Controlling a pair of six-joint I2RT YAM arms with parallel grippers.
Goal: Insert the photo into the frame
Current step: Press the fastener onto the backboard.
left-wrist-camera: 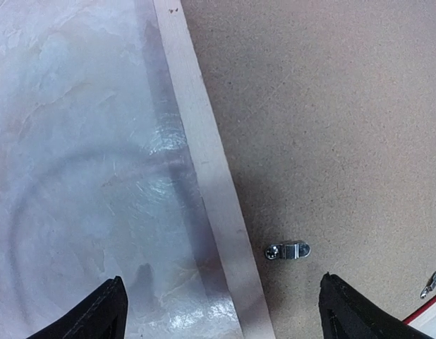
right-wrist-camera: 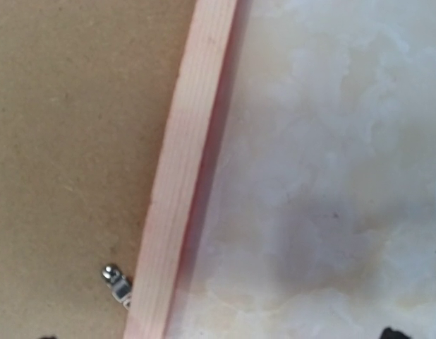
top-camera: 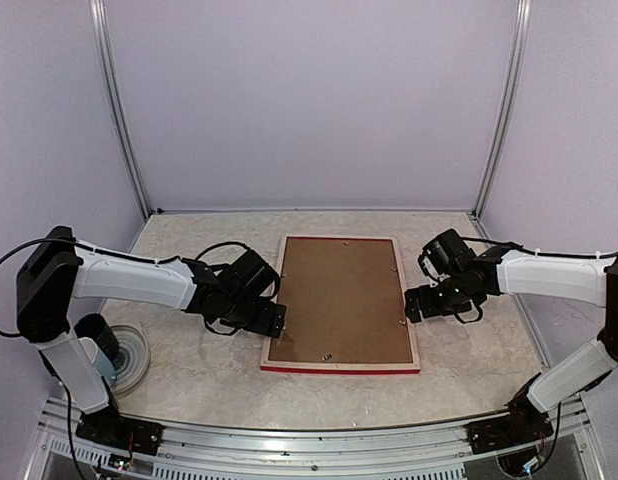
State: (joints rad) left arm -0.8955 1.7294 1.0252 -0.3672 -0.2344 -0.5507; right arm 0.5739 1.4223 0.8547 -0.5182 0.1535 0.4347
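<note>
**Frame face-down on the desk, board seated, photo not in sight**

Frame (top-camera: 339, 367) lies flat at the middle of the desk (top-camera: 469, 250), pale wooden back upward. Only a red strip of its front shows along the near edge. I judge it is placed so because loading is done from the back. One brown backing board (top-camera: 339, 300) fills the opening. The photo is not visible in any view, and I cannot tell whether it sits beneath the board.

My left hand (top-camera: 276, 320) hangs over the frame's left rail, released, fingers wide. One finger is over the desk and one over the board, grasping nothing. My right hand (top-camera: 413, 305) is at the right rail, likewise released and empty. The two hands flank the frame on opposite sides, a stance I judge suited to steadying it or working the clips.

Count: one frame, one backing board, two hands. Metal turn clips (left-wrist-camera: 287, 250): two in the left wrist view, one in the right wrist view beside the rail. The total round the board is too small to settle from above.
</note>
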